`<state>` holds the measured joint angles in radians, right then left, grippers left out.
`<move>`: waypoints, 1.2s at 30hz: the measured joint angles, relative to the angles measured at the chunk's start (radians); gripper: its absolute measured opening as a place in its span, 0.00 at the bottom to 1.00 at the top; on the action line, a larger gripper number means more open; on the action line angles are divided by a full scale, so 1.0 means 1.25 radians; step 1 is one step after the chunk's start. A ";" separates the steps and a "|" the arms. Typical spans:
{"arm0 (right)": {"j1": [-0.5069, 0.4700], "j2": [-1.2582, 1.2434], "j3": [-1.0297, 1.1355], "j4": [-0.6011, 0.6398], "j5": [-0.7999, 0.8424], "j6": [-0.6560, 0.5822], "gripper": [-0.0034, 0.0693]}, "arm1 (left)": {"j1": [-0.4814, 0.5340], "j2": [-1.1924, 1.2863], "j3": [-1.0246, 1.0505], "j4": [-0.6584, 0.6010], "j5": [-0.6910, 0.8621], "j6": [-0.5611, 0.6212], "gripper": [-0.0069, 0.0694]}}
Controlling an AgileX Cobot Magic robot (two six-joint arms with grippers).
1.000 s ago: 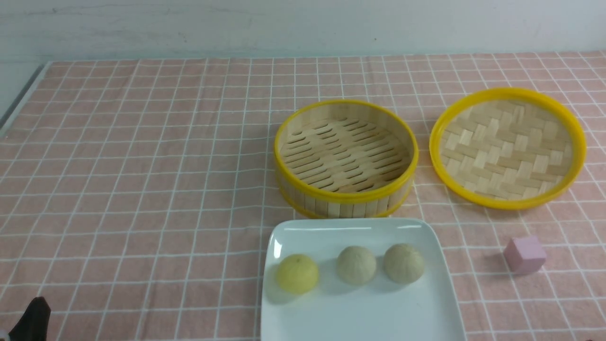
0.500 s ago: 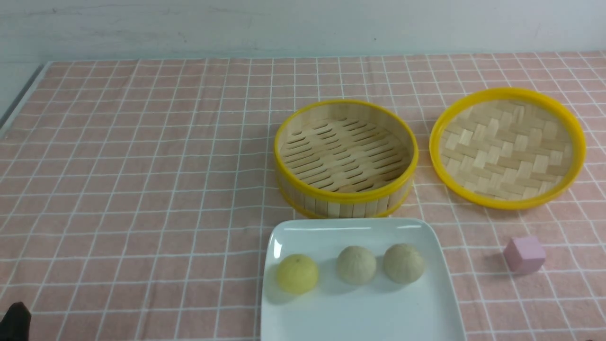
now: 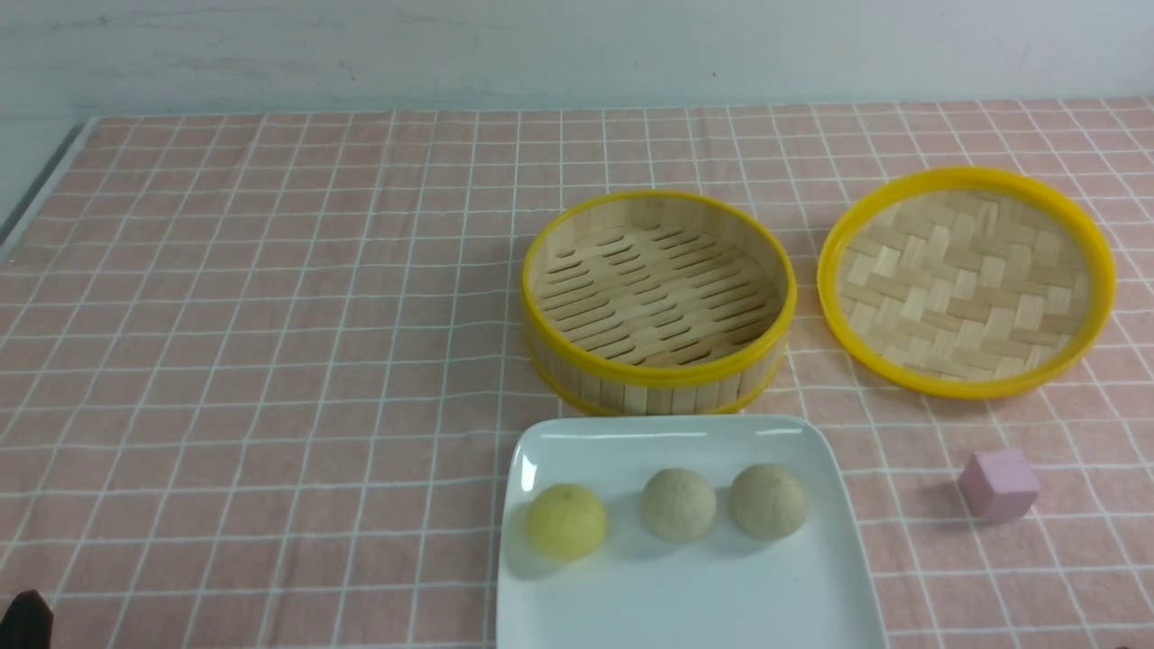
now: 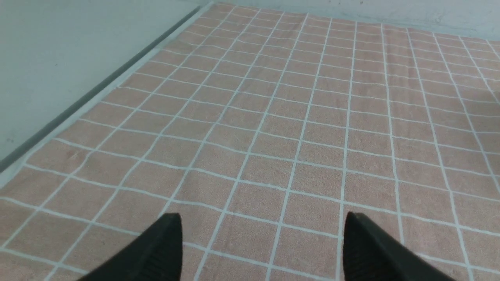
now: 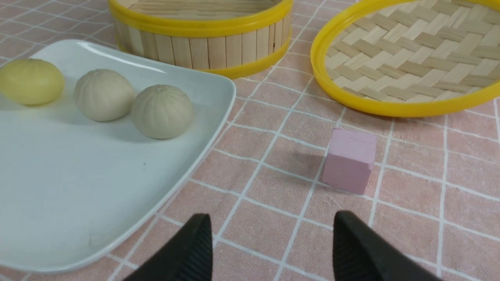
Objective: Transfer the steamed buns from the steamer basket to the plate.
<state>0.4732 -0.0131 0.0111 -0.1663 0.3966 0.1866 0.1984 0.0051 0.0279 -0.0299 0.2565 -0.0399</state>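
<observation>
Three small round steamed buns (image 3: 679, 504) sit in a row on the large glossy white squarish plate (image 3: 685, 599), a yellow one at the left and two pale beige-grey ones beside it, none touching. Close behind the plate stands the round bamboo steamer basket (image 3: 658, 392) with yellow rims, and we see nothing on its slotted floor. To its right lies a shallow woven bamboo lid (image 3: 965, 279) with a yellow rim, and in front of that a small pink cube (image 3: 999, 485). All of this rests on a counter (image 3: 270, 315) covered in pink checked cloth.

The right end effector (image 5: 271, 216) hangs low near the plate's right corner and the cube, spread wide and holding nothing. The left end effector (image 4: 261, 218), open even wider and empty, hovers over a bare stretch of counter far to the left.

We judge the task done. The risk we see is a careless sweep of the right arm. It could knock the plate's rim and set the buns rolling on the glaze, or shove the cube.
</observation>
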 joint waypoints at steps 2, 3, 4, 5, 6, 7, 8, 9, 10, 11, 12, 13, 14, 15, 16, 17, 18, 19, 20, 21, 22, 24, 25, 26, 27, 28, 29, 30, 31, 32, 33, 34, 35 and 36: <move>0.000 0.000 0.000 0.000 0.000 0.000 0.63 | 0.000 -0.009 0.000 0.006 0.010 0.000 0.81; 0.000 0.000 0.000 0.000 0.000 0.000 0.63 | 0.000 -0.011 0.000 0.017 0.023 -0.006 0.80; 0.000 0.000 0.000 0.000 0.000 0.000 0.63 | 0.000 -0.012 0.000 0.024 0.031 -0.015 0.80; 0.000 0.000 0.000 0.000 0.000 0.000 0.63 | 0.000 -0.012 0.000 0.029 0.034 -0.019 0.80; 0.000 0.000 0.000 0.000 0.000 0.000 0.63 | 0.000 -0.012 0.000 0.063 0.054 -0.060 0.80; 0.000 0.000 0.000 0.000 0.000 0.000 0.63 | 0.000 -0.012 0.000 0.084 0.067 -0.092 0.80; 0.000 0.000 0.000 0.000 0.000 0.000 0.63 | 0.000 -0.012 0.000 0.095 0.075 -0.117 0.80; 0.000 0.000 0.000 0.000 0.000 0.000 0.63 | 0.000 -0.012 0.000 0.111 0.079 -0.139 0.80; 0.000 0.000 0.000 0.000 0.000 0.000 0.63 | 0.000 -0.012 -0.001 0.132 0.086 -0.166 0.80; 0.000 0.000 0.000 0.000 0.000 0.000 0.63 | 0.000 -0.012 -0.001 0.134 0.086 -0.169 0.80; 0.000 0.000 0.000 0.000 0.000 0.000 0.63 | 0.000 -0.012 -0.001 0.147 0.089 -0.178 0.80; 0.000 0.000 0.000 0.000 0.000 0.000 0.63 | 0.000 -0.012 -0.001 0.149 0.089 -0.178 0.80; 0.000 0.000 0.000 0.000 0.000 0.000 0.63 | 0.000 -0.012 -0.001 0.151 0.089 -0.177 0.80; 0.000 0.000 0.000 0.000 0.000 0.000 0.63 | 0.000 -0.012 -0.001 0.151 0.089 -0.176 0.80; 0.000 0.000 0.000 0.000 0.000 0.000 0.63 | 0.000 -0.012 -0.001 0.153 0.089 -0.174 0.80; 0.000 0.000 0.000 0.000 0.000 0.000 0.63 | 0.000 -0.012 -0.001 0.153 0.089 -0.172 0.80; 0.000 0.000 0.000 0.000 0.000 0.000 0.63 | 0.000 -0.012 -0.001 0.153 0.089 -0.171 0.80; 0.000 0.000 0.000 0.000 0.000 0.000 0.63 | 0.000 -0.012 -0.001 0.153 0.089 -0.171 0.80; 0.000 0.000 0.000 0.000 0.000 0.000 0.63 | 0.000 -0.012 -0.001 0.153 0.089 -0.171 0.80; 0.000 0.000 0.000 0.000 0.000 0.000 0.63 | 0.000 -0.012 -0.001 0.153 0.089 -0.171 0.80; 0.000 0.000 0.000 0.000 0.000 0.000 0.63 | 0.000 -0.012 -0.001 0.153 0.089 -0.171 0.80; 0.000 0.000 0.000 0.000 0.000 0.000 0.63 | 0.000 -0.012 -0.001 0.153 0.089 -0.168 0.80; 0.000 0.000 0.000 0.000 0.000 0.000 0.63 | 0.000 -0.012 -0.001 0.153 0.089 -0.167 0.80; 0.000 0.000 0.000 0.000 0.000 0.000 0.63 | 0.000 -0.012 -0.001 0.153 0.089 -0.164 0.80; 0.000 0.000 0.000 0.000 0.000 0.000 0.63 | 0.000 -0.012 -0.001 0.153 0.089 -0.156 0.80; 0.000 0.000 0.000 0.000 0.000 0.000 0.63 | 0.000 -0.012 -0.001 0.153 0.089 -0.155 0.80; 0.000 0.000 0.000 0.000 0.000 0.000 0.63 | 0.000 -0.012 -0.001 0.153 0.089 -0.148 0.80; 0.000 0.000 0.000 0.000 0.000 0.000 0.63 | 0.000 -0.012 -0.001 0.153 0.089 -0.144 0.80; 0.000 0.000 0.000 0.000 0.000 0.000 0.63 | 0.000 -0.012 -0.001 0.154 0.089 -0.143 0.80; 0.000 0.000 0.000 0.000 0.000 0.000 0.63 | 0.000 -0.012 -0.001 0.154 0.089 -0.142 0.80; 0.000 0.000 0.000 0.000 0.000 0.000 0.63 | 0.000 -0.012 -0.001 0.154 0.089 -0.141 0.80; 0.000 0.000 0.000 0.000 0.000 0.000 0.63 | 0.000 -0.012 -0.001 0.154 0.089 -0.140 0.80; 0.000 0.000 0.000 0.000 0.000 -0.001 0.63 | 0.000 -0.012 -0.001 0.154 0.089 -0.140 0.80; 0.000 0.000 0.000 0.000 0.000 -0.001 0.63 | 0.000 -0.012 -0.001 0.154 0.089 -0.137 0.80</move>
<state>0.4732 -0.0131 0.0111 -0.1663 0.3966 0.1858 0.1984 -0.0104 0.0260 0.1627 0.3682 -0.2115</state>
